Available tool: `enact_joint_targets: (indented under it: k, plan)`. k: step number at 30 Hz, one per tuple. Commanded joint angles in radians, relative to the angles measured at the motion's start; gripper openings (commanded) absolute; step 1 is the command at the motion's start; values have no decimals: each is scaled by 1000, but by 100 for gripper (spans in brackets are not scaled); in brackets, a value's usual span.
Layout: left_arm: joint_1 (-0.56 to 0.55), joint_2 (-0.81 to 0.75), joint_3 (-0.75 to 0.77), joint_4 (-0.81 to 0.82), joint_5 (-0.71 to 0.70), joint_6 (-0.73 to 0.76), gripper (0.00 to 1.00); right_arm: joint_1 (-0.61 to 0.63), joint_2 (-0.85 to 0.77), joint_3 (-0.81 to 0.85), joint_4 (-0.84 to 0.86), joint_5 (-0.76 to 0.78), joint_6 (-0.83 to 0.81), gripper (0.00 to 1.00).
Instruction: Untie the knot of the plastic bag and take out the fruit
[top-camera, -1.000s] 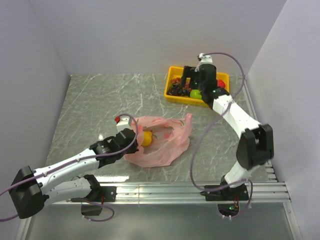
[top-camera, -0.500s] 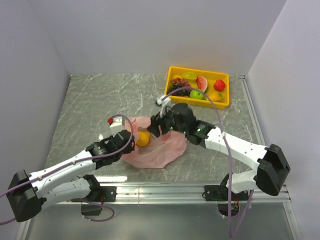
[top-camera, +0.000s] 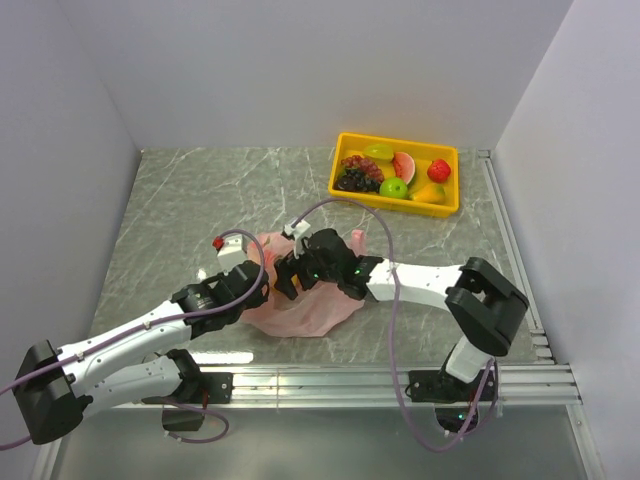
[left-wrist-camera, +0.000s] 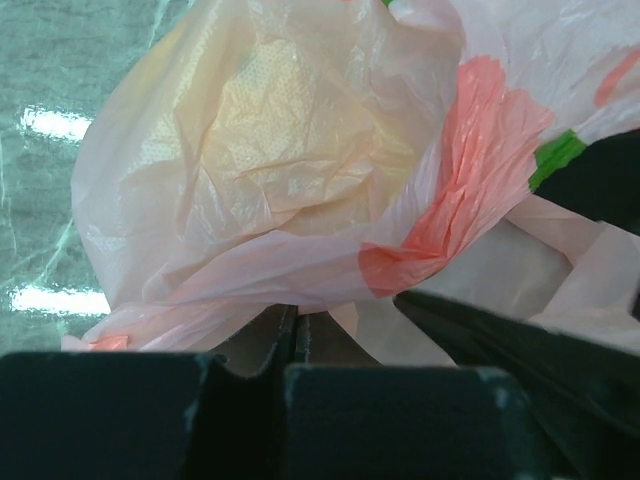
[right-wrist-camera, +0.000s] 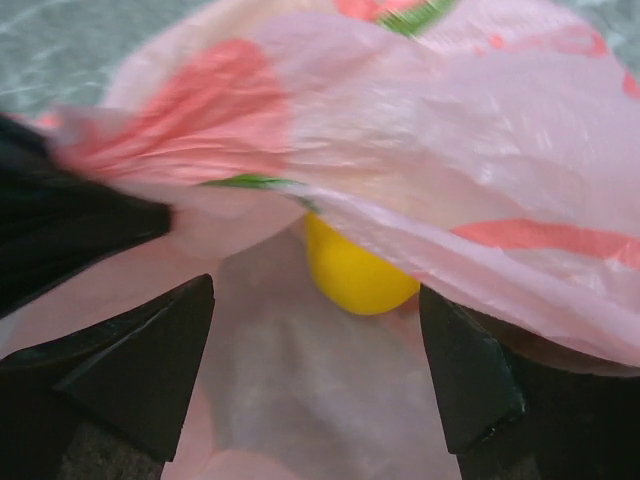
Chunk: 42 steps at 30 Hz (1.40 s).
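Inside the plastic bag (right-wrist-camera: 480, 130), the right gripper (right-wrist-camera: 315, 300) gaped wide, yellow fruit (right-wrist-camera: 355, 275) at twelve o'clock; the left gripper (left-wrist-camera: 290, 325) pinched its rim. Closing might snag loose film.

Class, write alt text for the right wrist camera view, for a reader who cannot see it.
A yellow fruit peeks out from under a fold of the pink bag, straight ahead between the two dark fingers of the open right gripper. The thin, crinkled bag, printed with red and green patches, fills most of the view.
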Motion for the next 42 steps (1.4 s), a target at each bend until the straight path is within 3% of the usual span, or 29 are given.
enact_joint_targets:
  k: [1,8,19,22,25,28,29,32,36,42]
  plan:
    - [4,-19,32,7,-2,0,0,4,37,23,98,90,22,90]
    - [2,-4,43,23,16,23,1,4,129,47,153,107,13,91]
    - [4,34,75,73,67,86,0,5,264,86,294,-28,-12,91]
    - [1,42,78,81,79,97,0,5,290,95,334,-51,4,86]
    - [1,47,76,73,82,89,1,4,308,86,373,-54,17,74]
    - [1,42,70,61,73,77,0,2,288,58,397,-56,18,45]
    - [1,37,67,50,65,72,1,4,270,50,402,-54,18,29]
    - [2,19,56,37,47,62,1,4,232,24,394,-43,8,14]
    - [4,2,53,3,6,48,1,1,181,-19,379,-20,-2,1]
    - [4,-16,46,-37,-33,34,0,-7,65,-106,358,39,-7,0]
